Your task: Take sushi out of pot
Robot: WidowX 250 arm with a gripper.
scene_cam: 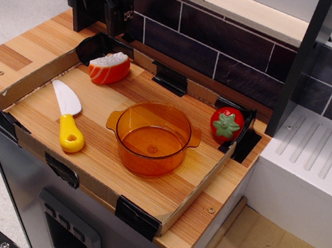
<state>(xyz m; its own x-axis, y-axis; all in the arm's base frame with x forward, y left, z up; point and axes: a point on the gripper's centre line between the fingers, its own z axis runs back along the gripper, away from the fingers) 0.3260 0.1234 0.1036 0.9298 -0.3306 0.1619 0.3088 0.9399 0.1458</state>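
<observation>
The sushi point(108, 67) lies free on the wooden tray floor at the back left, orange-red side to the front and white ridged rice on top. The amber transparent pot point(153, 137) stands upright in the middle of the tray and holds nothing. My gripper point(111, 18) hangs above the sushi at the top of the view, clear of it and holding nothing. Its jaws look parted, and its upper part is cut off by the frame edge.
A white toy knife with a yellow handle point(67, 117) lies left of the pot. A red strawberry-like toy with a green top point(226, 125) sits in the tray's back right corner. Low cardboard walls point(31, 76) ring the tray. A dark tiled wall point(224, 52) stands behind.
</observation>
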